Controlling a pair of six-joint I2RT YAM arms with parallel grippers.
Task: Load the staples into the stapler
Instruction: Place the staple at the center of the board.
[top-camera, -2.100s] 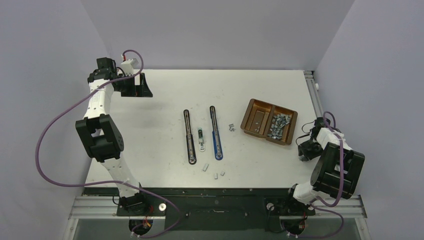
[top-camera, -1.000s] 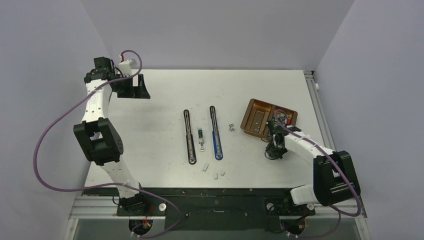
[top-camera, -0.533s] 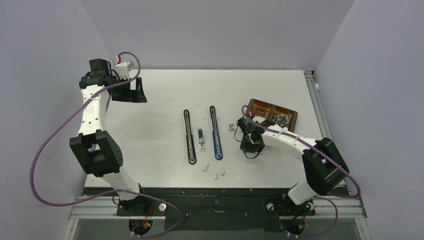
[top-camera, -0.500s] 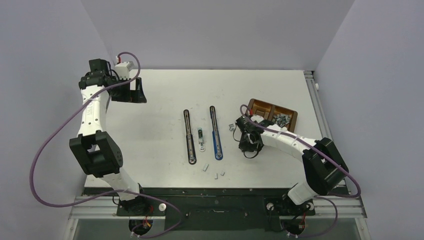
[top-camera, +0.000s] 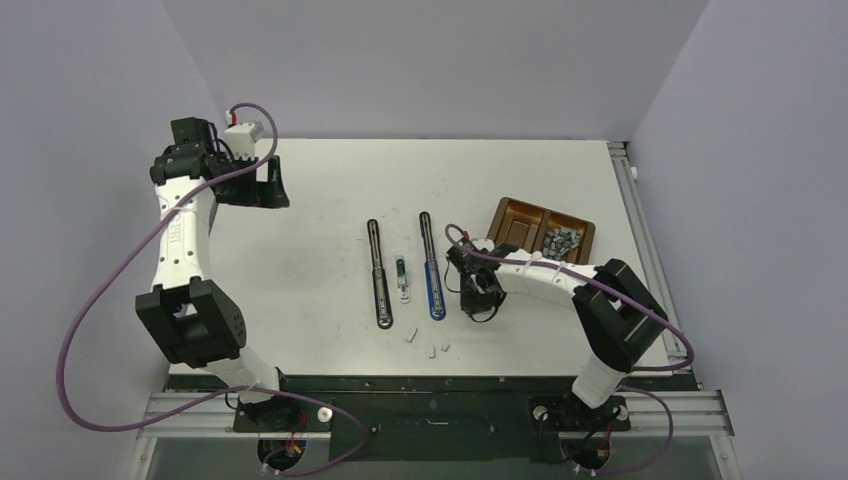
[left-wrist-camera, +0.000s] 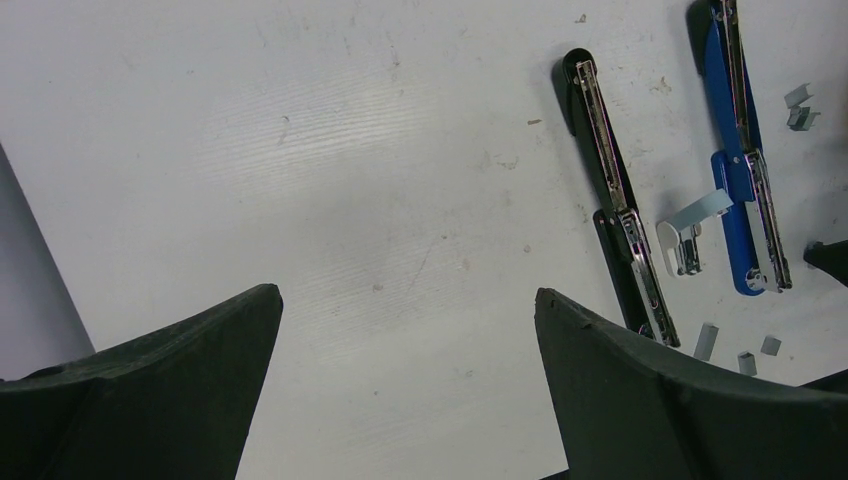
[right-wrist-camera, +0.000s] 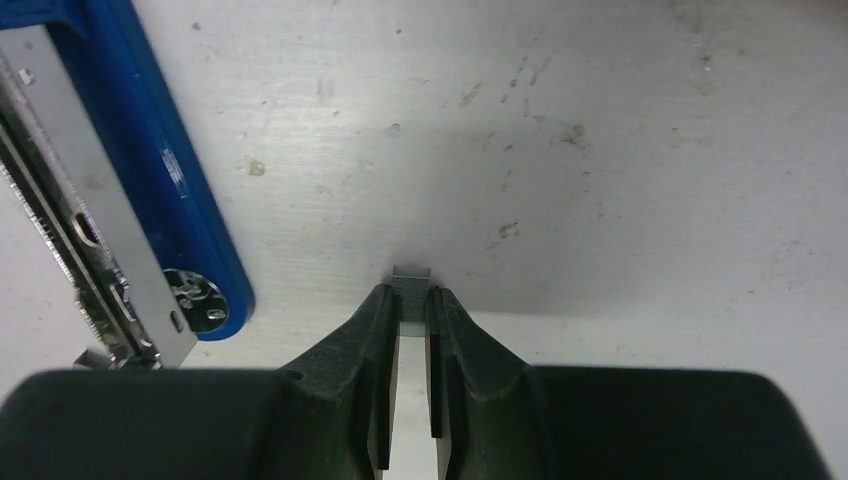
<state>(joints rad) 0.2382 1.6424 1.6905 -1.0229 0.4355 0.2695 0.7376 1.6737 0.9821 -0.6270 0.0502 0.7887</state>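
Observation:
The blue stapler (top-camera: 432, 266) lies opened flat at mid-table, and a black stapler (top-camera: 378, 272) lies opened to its left. My right gripper (top-camera: 478, 298) hovers just right of the blue stapler's near end. In the right wrist view that gripper (right-wrist-camera: 410, 300) is shut on a small silver staple strip (right-wrist-camera: 411, 275), held above the white table beside the blue stapler (right-wrist-camera: 140, 190). My left gripper (top-camera: 262, 186) is far off at the back left. In the left wrist view it (left-wrist-camera: 405, 300) stands wide open, with nothing between its fingers.
A brown two-compartment tray (top-camera: 518, 228) at the right holds several staples (top-camera: 557, 243). A few loose staple strips (top-camera: 410, 335) lie near the front edge. A small silver and pale blue part (top-camera: 402, 280) lies between the two staplers.
My right arm has swung left from the tray to the blue stapler's near end, jaws having closed. The left arm has drifted slightly left and stays open.

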